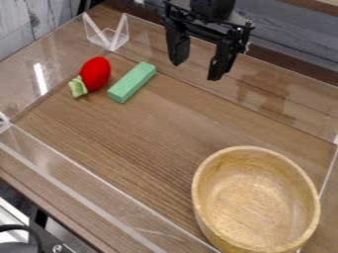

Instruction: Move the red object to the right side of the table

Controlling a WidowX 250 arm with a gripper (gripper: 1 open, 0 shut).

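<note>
Need to send open, empty gripper (204, 68) toward 9 o'clock in view, to red toy strawberry (95, 71), apparently lying along 1-to-7 o'clock axis.

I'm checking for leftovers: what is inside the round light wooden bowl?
Nothing shows inside the round light wooden bowl; its floor is in plain view. What lies underneath it is covered.
</note>
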